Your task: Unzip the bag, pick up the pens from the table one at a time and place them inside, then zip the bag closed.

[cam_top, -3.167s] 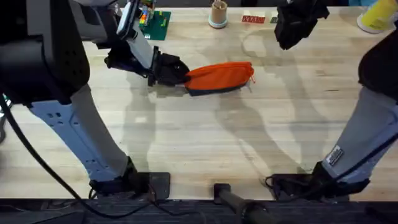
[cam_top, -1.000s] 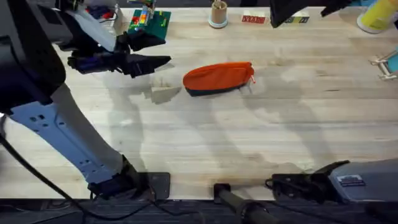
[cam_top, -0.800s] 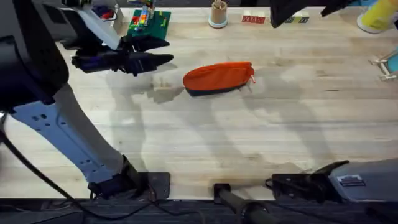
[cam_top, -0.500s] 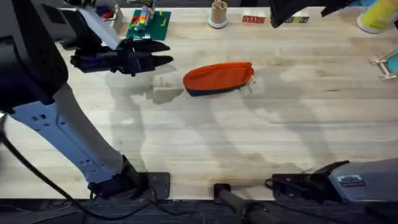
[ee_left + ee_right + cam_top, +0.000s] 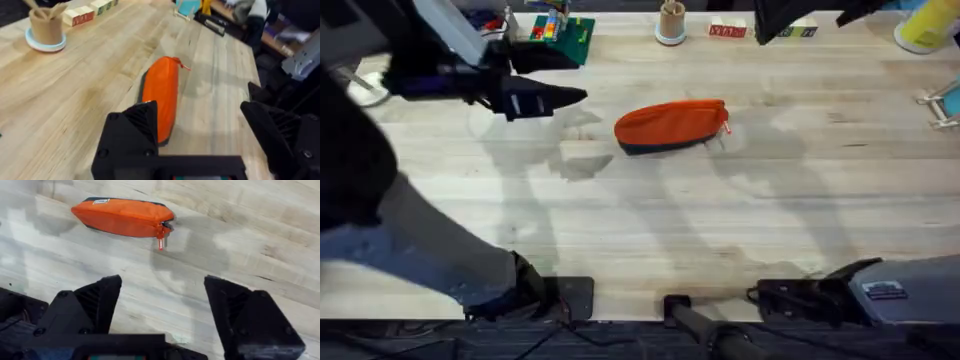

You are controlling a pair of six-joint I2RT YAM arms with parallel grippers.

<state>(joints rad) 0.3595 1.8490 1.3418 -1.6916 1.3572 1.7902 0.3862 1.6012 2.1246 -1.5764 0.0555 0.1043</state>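
Your left gripper (image 5: 560, 97) hangs with its fingers spread apart and nothing between them, lifted off the table (image 5: 650, 230). To its right, a short way off and apart from it, lies the bag (image 5: 670, 125), flat on the wood, its top seam looking closed and the red zipper pull (image 5: 161, 243) dangling at the far end. Farther right, your right gripper (image 5: 162, 305) is raised well above the bag, jaws wide and empty. You can judge the job nearly finished: no pens lie on the visible wood, so they are presumably inside, and only backing away remains.
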